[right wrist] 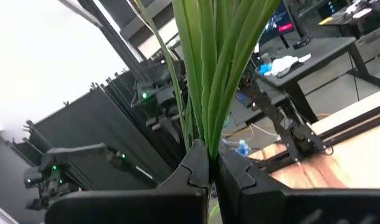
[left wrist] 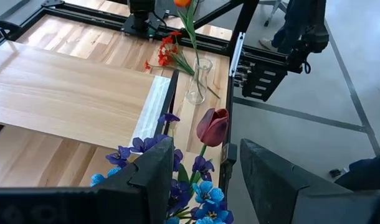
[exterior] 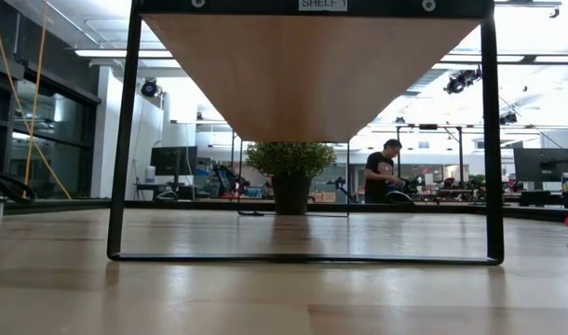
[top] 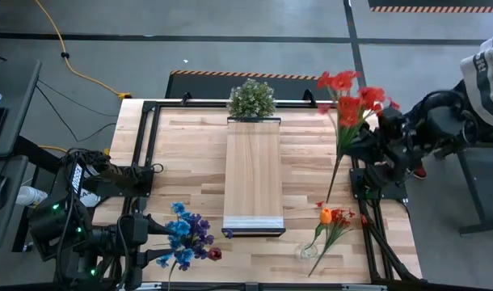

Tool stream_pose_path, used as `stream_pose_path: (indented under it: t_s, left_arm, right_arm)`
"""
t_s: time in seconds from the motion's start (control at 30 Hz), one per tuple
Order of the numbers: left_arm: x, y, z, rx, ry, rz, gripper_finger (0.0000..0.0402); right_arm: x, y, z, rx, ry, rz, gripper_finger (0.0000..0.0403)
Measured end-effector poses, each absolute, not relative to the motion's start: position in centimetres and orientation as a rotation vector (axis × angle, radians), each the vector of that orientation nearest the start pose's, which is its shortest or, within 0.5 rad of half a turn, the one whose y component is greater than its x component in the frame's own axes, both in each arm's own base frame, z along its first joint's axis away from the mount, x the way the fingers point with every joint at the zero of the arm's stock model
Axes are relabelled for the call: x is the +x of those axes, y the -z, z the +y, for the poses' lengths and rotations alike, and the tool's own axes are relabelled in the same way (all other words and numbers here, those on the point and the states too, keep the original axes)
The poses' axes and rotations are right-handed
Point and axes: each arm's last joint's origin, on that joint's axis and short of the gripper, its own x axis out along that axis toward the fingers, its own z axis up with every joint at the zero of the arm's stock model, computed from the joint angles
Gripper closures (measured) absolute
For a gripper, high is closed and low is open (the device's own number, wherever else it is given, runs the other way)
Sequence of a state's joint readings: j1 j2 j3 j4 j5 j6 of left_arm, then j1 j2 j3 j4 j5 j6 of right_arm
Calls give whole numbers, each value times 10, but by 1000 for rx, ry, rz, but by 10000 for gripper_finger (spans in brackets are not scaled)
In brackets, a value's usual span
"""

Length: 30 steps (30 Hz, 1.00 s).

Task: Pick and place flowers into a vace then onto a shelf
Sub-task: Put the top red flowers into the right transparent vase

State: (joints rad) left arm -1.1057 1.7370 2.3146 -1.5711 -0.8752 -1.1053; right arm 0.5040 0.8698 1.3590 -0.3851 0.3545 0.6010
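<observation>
— While the right tool [right wrist: 210, 171] is pinched tight on those green stems, would you call the red flowers [top: 349, 95] heavy?

— No, light as anything, I'd guess. They hang in the air over the right part of the worktop [top: 190, 153], blooms up near the far corner, stems trailing down toward the near side. Top-heavy though; the heads will probably sway.

— Stems look thin and springy to me.

— Plastic, likely slick. Low on the bundle, where the stalks run together, seems the sensible hold, and that's where the fingers sit.

— And the glass vase [top: 307, 250]?

— Near the front right of the worktop, with an orange bloom [top: 326, 216] leaning in it. Fragile and tippy, I'd say; a stiff stem nudging the rim could knock it over.

— What about the left tool [left wrist: 199, 171]?

— Spread part way, with its fingers around the blue and purple bunch [top: 186, 234] with the dark red bud [left wrist: 213, 126]. Those are at the front, left of the shelf [top: 254, 174].
</observation>
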Motion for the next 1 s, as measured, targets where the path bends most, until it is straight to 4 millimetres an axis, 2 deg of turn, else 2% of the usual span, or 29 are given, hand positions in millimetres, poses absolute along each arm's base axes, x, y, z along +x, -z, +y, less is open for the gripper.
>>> stream_pose_path:
  t_s: [0.23, 0.5, 0.73, 1.0]
  left_arm:
    - [147, -476, -243, -243, -104, 560, 186]
    - [147, -476, -243, -243, -104, 560, 186]
    - [147, -476, -243, -243, -104, 560, 186]
    - [147, -476, -243, -243, -103, 561, 186]
  right_arm:
    - [124, -476, 85, 623, -134, -2, 402]
    - [120, -470, 124, 603, -68, 8, 403]
    - [103, -470, 160, 574, -23, -36, 403]
    - [78, -465, 190, 572, 102, -48, 402]
